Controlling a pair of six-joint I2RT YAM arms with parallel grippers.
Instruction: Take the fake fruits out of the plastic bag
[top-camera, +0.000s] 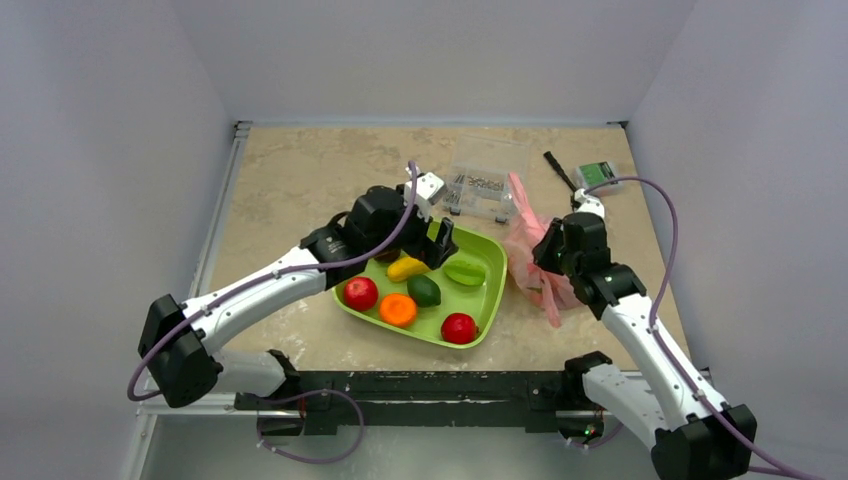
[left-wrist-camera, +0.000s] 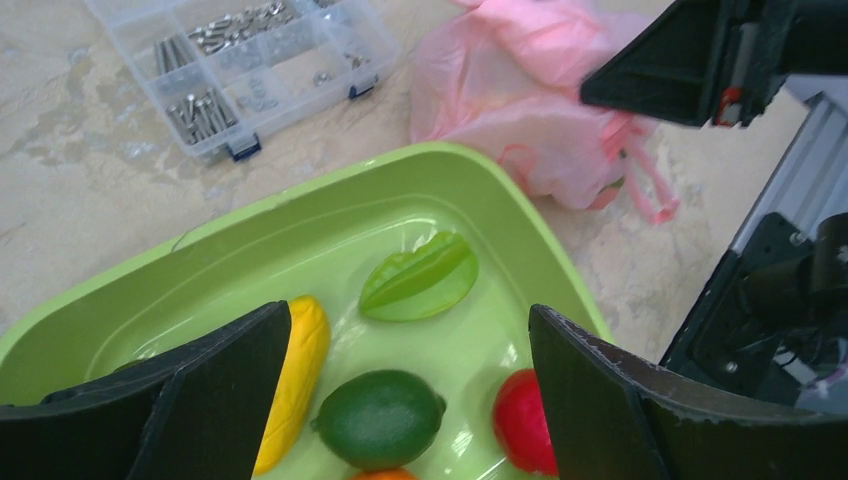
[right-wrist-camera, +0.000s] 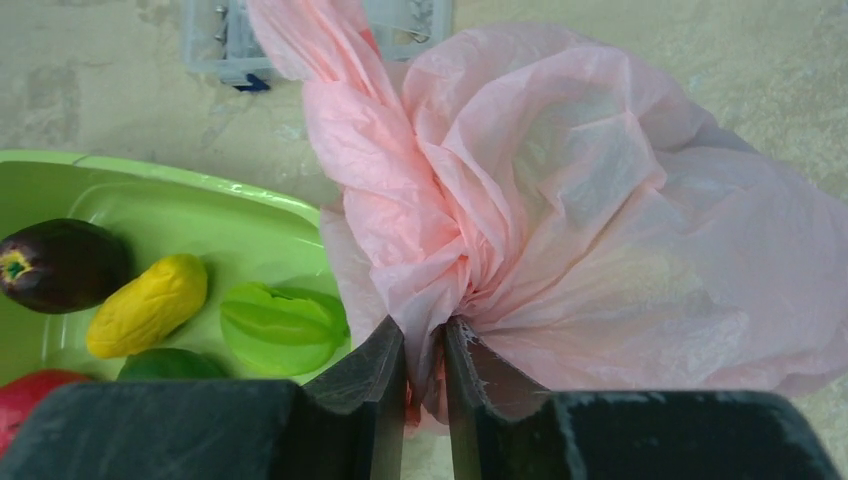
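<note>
Right gripper (right-wrist-camera: 425, 385) pinches the pink plastic bag (right-wrist-camera: 560, 200), three o'clock of the green tray (top-camera: 482, 300); the thin film may slip free. Left gripper (left-wrist-camera: 410, 330) stands spread.

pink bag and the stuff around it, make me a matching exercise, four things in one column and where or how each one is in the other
1 left gripper
2 right gripper
3 pink plastic bag
4 clear parts box

a crumpled beside the green tray
b open above the tray
c holds screws, beyond the tray
d shut on a bunched fold of the bag

Pairs: 1-b, 2-d, 3-a, 4-c
</note>
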